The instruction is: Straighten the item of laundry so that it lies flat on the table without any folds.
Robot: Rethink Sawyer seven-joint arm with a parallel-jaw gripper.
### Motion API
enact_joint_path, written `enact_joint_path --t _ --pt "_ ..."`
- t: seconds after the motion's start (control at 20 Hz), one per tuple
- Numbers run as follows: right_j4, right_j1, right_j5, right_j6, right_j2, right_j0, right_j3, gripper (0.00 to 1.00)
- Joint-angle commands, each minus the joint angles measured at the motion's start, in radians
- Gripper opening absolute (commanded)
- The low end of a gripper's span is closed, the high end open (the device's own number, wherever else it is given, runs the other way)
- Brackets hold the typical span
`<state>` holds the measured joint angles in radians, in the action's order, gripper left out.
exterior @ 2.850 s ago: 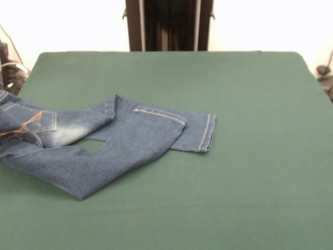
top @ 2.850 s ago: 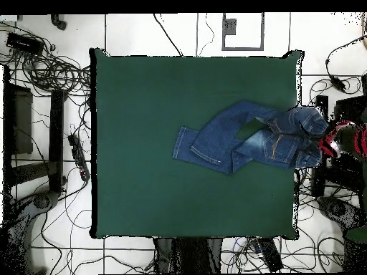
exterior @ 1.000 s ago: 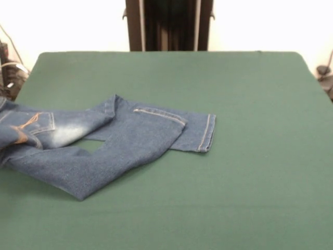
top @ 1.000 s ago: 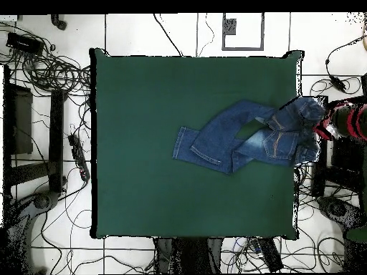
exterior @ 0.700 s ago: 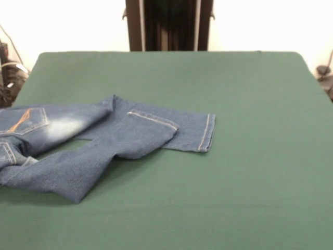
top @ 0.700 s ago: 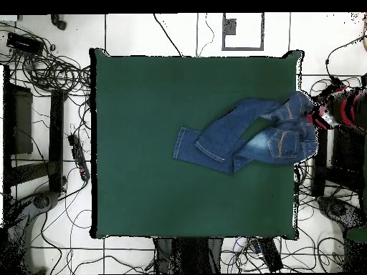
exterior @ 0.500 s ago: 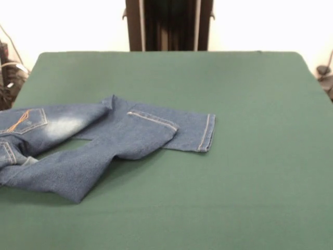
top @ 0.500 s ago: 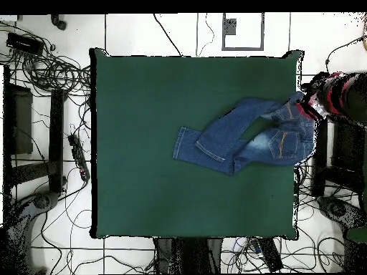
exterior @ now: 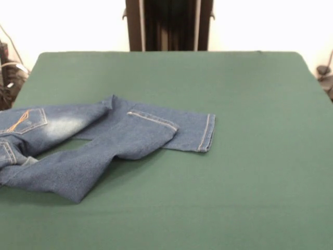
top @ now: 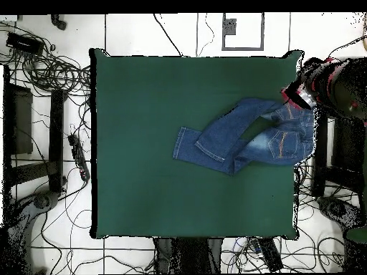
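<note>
Small pair of blue denim jeans w/ faded pale patch and orange-stitched pockets (exterior: 88, 143) lies on the large dark green felt-covered tabletop (exterior: 250, 156), at one side, waistband end at or over that side edge. Not flat: one leg crosses over the other, and the upper leg is bent midway, its hem stitching showing. A gap of green shows between the legs near the crotch.

Long axis: runs across the tabletop, waistband at the edge, hems pointing in toward the centre.

My red-and-black arm (top: 326, 84) is at the tabletop corner beside the waistband in the overhead view; contact w/ the cloth cannot be told.

Tool: visible in the overhead view, at the corner by the waistband; state cannot be told.

Step in hand, by my reading: garment set down, straightening not begun. Next move prob. calls for a grip at the upper leg's end, drawn outward to uncross the legs, then pulling the waistband fully onto the tabletop.
</note>
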<state>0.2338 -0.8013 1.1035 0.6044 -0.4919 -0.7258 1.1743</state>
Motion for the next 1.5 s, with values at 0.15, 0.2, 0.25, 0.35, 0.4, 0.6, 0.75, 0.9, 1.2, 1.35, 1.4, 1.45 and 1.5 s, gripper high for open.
enact_joint_path --t 0.15,0.2,0.25,0.35,0.4,0.6,0.75,0.9,1.2,1.35,1.4,1.45,1.5 --pt "-0.078 -0.011 -0.061 0.373 0.079 0.076 0.228 1.0" --pt "-0.086 -0.013 -0.06 0.381 0.083 0.082 0.23 1.0" --pt "-0.097 -0.015 -0.059 0.396 0.09 0.093 0.236 1.0" --pt "-0.113 -0.017 -0.067 0.413 0.103 0.111 0.242 1.0" --pt "-0.118 -0.017 -0.07 0.417 0.109 0.117 0.244 1.0" --pt "-0.144 -0.017 -0.089 0.443 0.129 0.146 0.257 1.0" --pt "-0.161 -0.017 -0.099 0.459 0.142 0.165 0.263 1.0" --pt "-0.173 -0.023 -0.101 0.471 0.161 0.184 0.264 1.0" --pt "-0.17 -0.028 -0.123 0.531 0.211 0.246 0.264 1.0" --pt "-0.173 -0.022 -0.152 0.552 0.233 0.272 0.271 1.0" --pt "-0.175 -0.02 -0.16 0.554 0.238 0.277 0.273 1.0" --pt "-0.176 -0.017 -0.172 0.562 0.245 0.285 0.278 1.0" --pt "-0.177 -0.016 -0.18 0.566 0.249 0.289 0.284 1.0"
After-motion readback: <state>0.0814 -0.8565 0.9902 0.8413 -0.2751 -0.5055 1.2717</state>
